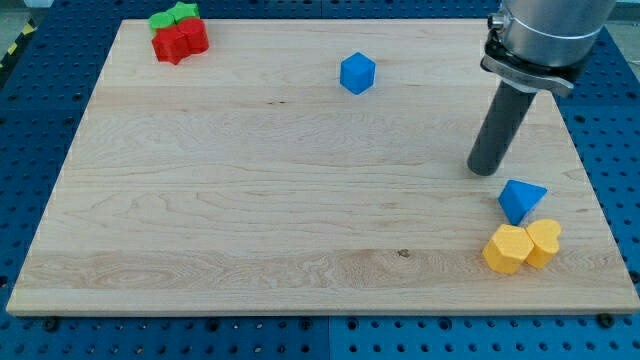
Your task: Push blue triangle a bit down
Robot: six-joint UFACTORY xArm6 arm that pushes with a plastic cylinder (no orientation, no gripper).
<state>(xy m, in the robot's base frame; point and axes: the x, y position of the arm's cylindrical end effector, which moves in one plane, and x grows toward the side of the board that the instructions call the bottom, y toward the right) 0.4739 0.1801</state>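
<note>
The blue triangle [521,199] lies near the board's right edge, low in the view. My tip [485,170] rests on the board just up and to the left of it, a small gap apart. Right below the triangle sit a yellow hexagon [506,249] and a yellow heart [543,241], touching each other and nearly touching the triangle.
A blue cube [357,73] sits at the top centre. Two red blocks [180,40] and two green blocks [173,15] are clustered at the top left corner. The wooden board [250,200] ends close to the right of the triangle.
</note>
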